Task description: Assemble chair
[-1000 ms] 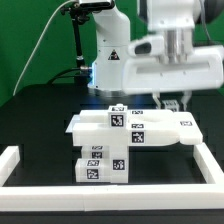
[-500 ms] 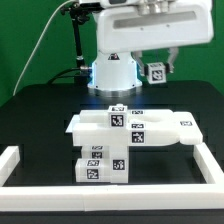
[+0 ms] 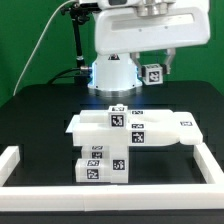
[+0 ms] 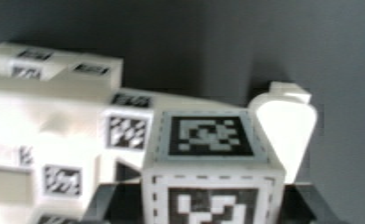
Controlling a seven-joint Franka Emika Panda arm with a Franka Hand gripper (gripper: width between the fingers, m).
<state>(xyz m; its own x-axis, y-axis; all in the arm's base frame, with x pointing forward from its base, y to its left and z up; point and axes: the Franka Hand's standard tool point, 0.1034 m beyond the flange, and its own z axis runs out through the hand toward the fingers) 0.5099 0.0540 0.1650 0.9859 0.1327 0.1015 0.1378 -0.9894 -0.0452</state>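
The partly joined chair (image 3: 125, 138) stands mid-table: a wide flat white panel with tagged blocks on top and a tagged block below its front. My gripper (image 3: 155, 72) is high above and behind it, shut on a small white tagged chair piece (image 3: 156, 73) held clear of the table. In the wrist view the held piece (image 4: 205, 160) fills the space between my dark fingers (image 4: 118, 205), its tags facing the camera. The chair (image 4: 63, 120) lies below it, with a rounded white end (image 4: 285, 115) beside it.
A low white border rail (image 3: 20, 160) runs along the exterior view's left, front and right (image 3: 212, 160) of the black table. The arm's white base (image 3: 112, 70) and a cable stand at the back.
My gripper has risen from low behind the chair's right end to high above the table, carrying the small tagged piece. Over the last half second it moved a little.
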